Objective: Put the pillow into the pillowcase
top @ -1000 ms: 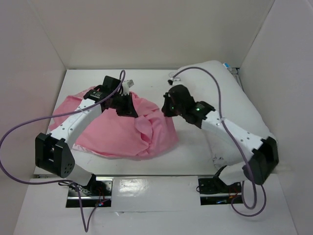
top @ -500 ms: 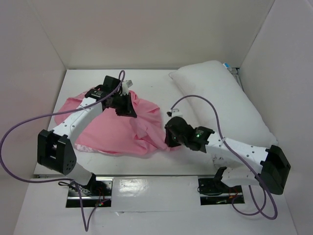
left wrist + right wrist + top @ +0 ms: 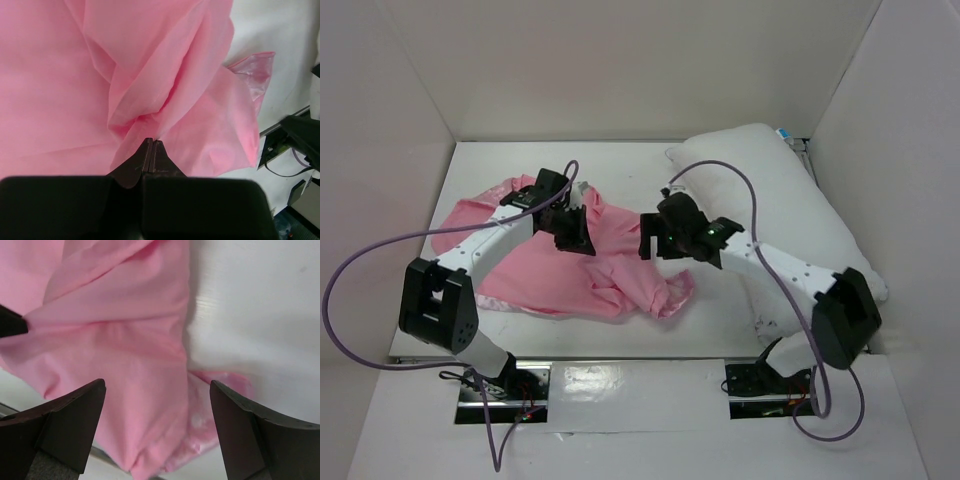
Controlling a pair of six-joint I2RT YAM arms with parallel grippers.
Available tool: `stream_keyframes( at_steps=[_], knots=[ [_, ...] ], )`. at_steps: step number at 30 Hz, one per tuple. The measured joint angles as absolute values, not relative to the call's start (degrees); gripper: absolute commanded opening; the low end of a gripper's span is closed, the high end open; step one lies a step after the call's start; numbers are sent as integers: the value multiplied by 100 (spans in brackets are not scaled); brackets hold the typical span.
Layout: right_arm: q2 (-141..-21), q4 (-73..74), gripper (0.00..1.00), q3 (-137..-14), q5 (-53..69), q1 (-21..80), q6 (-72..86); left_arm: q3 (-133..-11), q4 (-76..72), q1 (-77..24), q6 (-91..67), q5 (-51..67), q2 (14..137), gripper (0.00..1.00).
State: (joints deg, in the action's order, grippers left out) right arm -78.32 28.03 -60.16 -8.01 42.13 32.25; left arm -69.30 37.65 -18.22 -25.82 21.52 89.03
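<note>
Pinching a gathered fold of the pillowcase (image 3: pixel 60 75), the left fingers (image 3: pixel 132 167) are pressed flat together. Their dark, wedge-shaped tips meet in a thin seam, and creases of the pink cloth fan out from that point. Seen from above, this grip sits on the pillowcase's upper middle, where the fabric rises into a small peak.

The right fingers (image 3: pixel 75 410) stand wide apart with nothing between them. They are two dark, blunt wedges hovering above the pillowcase's right-hand edge, and the cloth below them lies in soft overlapping folds.

The pillowcase (image 3: pixel 540 280) is thin, mostly matte cloth. It is spread in a loose, rumpled heap with a crumpled flap trailing off at its lower right. A paler, shinier patch shows where a corner turns over.

The pillow (image 3: pixel 770 190) lies to the right of the pillowcase and wholly outside it. It is plump, matte white and rounded at the corners, set on a diagonal, with a strip of bare worktop between the two. The right arm (image 3: pixel 790 275), in white shells with black joints, reaches across the pillow's near end toward the pillowcase. The left arm (image 3: pixel 485 245) crosses over the pillowcase's left half.

The worktop (image 3: pixel 620 170) under the pillowcase is smooth and white. A purple cable (image 3: pixel 350 270) loops out to the left of the pillowcase, and another arcs above its right side.
</note>
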Motion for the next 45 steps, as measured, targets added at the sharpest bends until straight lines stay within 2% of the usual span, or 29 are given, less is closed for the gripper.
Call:
stream_keyframes(
  at_steps=[3,5,7,9,12,18,22,23,25,26,27,30,33,35,37,38,39,45],
  knots=[
    [-8670,2576,93,-6383,-384,4134,3048,-6847,3776,-1813,-2582,2119,8899,0],
    [-9080,2456,88,-6407,16,4086,2980,-6847,3767,-1813,-2582,2110,8868,0],
    [-9295,2359,80,-6353,419,4018,2963,-6847,3765,-1813,-2580,2088,8825,0],
    [-9323,2246,56,-6228,816,3986,2950,-6847,3763,-1813,-2576,2080,8783,0],
    [-9319,2051,0,-6101,1181,3972,3020,-6847,3765,-1813,-2574,2069,8770,0],
    [-8777,2045,0,-5896,950,3951,3157,-6901,3778,-1813,-2571,2060,8770,0],
    [-8184,2196,0,-6086,318,3896,3162,-7100,3824,-1813,-2571,2053,8770,0],
    [-8077,2206,12,-6152,233,3848,3142,-7164,3824,-1813,-2569,2053,8770,0],
    [-7972,2211,53,-6263,239,3704,3118,-7264,3824,-1813,-2569,2051,8770,0],
    [-7975,2204,65,-6285,303,3640,3079,-7301,3817,-1813,-2569,2051,8770,0],
    [-8007,2222,74,-6283,373,3581,3033,-7317,3817,-1813,-2569,2049,8770,0],
    [-8176,2231,75,-6066,716,3614,2908,-7321,3828,-1813,-2571,2045,8770,0],
    [-8307,2320,69,-5695,1035,3802,2906,-7319,3837,-1813,-2569,2043,8770,0],
    [-8388,2412,57,-5531,1221,3957,2893,-7317,3844,-1813,-2569,2038,8770,0],
    [-8475,2451,33,-5487,1361,4101,2838,-7317,3850,-1813,-2569,2027,8770,0],
    [-8525,2449,6,-5487,1398,4171,2803,-7317,3852,-1813,-2571,2021,8770,0],
    [-8576,2453,0,-5489,1396,4235,2768,-7317,3854,-1813,-2569,2018,8770,0],
    [-8527,2617,0,-5588,880,4335,2877,-7317,3859,-1813,-2569,2016,8770,0]
  ],
)
